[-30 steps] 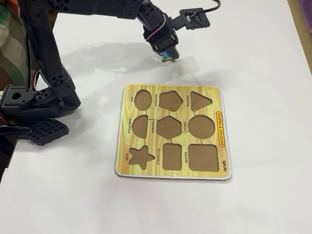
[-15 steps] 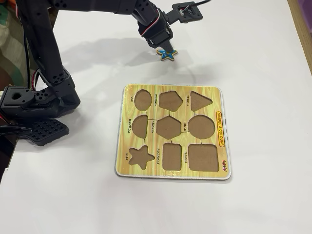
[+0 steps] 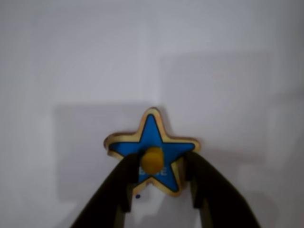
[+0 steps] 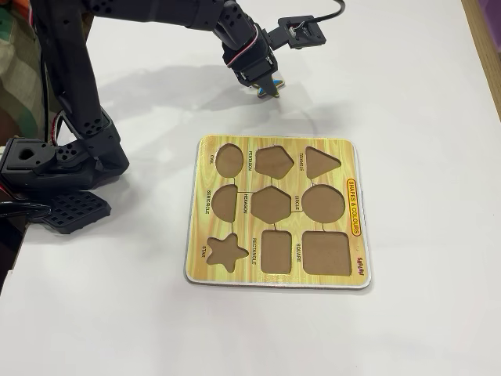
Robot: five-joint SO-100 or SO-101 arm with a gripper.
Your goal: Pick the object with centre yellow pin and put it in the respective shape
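Note:
A blue star piece with a wooden rim and a yellow centre pin lies on the white table. In the wrist view my gripper straddles the pin with its jaws open. The left finger touches the pin and the right finger stands apart from it, over the star's right arm. In the fixed view the gripper is at the star, beyond the far edge of the wooden shape board. The board's star recess is at its near left corner.
The board holds several empty recesses, among them an oval, a triangle, a circle and a square. The arm's black base stands at the left. A brown table edge runs along the right.

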